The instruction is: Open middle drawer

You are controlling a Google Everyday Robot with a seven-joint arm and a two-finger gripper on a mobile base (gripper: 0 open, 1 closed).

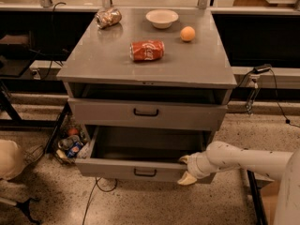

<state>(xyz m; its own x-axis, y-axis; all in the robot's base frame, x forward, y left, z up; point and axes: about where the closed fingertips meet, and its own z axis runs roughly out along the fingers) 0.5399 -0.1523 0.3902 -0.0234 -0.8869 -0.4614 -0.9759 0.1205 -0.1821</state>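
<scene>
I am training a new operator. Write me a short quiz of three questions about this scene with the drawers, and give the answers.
1. Fill in: on the cabinet top, the red can lies on its ____.
2. True or false: the middle drawer is fully shut.
3. Where is the hand? A) on the cabinet top; B) at the right end of the middle drawer's front; C) above the can.

Key: 1 side; 2 false, it is pulled out and its inside shows; 3 B.
</scene>
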